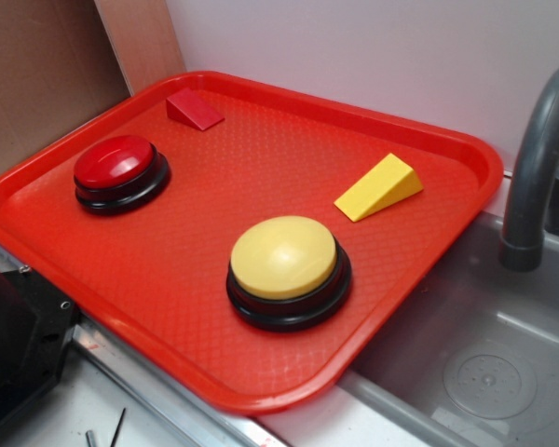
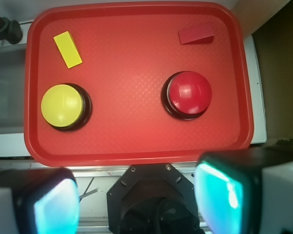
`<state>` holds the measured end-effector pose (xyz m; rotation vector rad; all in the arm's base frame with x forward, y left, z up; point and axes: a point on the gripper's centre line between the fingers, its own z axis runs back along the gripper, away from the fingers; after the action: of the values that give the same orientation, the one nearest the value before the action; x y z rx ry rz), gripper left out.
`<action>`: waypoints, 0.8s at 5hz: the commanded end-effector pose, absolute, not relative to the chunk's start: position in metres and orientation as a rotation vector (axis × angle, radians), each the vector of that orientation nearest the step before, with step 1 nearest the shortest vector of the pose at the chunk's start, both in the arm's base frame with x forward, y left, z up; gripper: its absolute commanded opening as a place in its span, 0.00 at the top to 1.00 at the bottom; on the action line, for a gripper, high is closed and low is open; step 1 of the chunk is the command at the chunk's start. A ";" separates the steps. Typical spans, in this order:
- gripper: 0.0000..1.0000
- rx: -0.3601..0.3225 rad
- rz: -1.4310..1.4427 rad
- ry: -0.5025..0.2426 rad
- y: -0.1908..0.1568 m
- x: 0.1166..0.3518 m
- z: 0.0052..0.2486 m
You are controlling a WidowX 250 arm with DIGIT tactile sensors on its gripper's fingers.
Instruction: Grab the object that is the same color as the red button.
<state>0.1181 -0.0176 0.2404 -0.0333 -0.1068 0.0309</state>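
The gripper [image 2: 136, 204] hangs high above the tray [image 2: 132, 146], fingers spread and empty. The red wedge [image 2: 196, 35], near the red button [image 2: 188, 93], looks light, rigid and slick; its flat parallel sides suit pinching, not the slope.

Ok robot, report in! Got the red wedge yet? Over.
Gripper open, empty, off the tray. Red wedge untouched, beyond red button. Path clear.

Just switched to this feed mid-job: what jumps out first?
The big red plastic tray fills the view. On it sit a glossy round red button and a yellow domed button, and beyond each lies a matching wedge: small red wedge, yellow wedge. The open gripper hangs short of the tray.
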 end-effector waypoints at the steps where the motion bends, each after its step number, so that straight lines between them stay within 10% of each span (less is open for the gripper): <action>1: 0.00 -0.033 0.031 -0.107 -0.018 0.118 0.240; 4: 0.00 -0.051 0.532 -0.106 0.006 0.187 0.203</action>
<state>0.1857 0.0041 0.1943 -0.0396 -0.0690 0.5315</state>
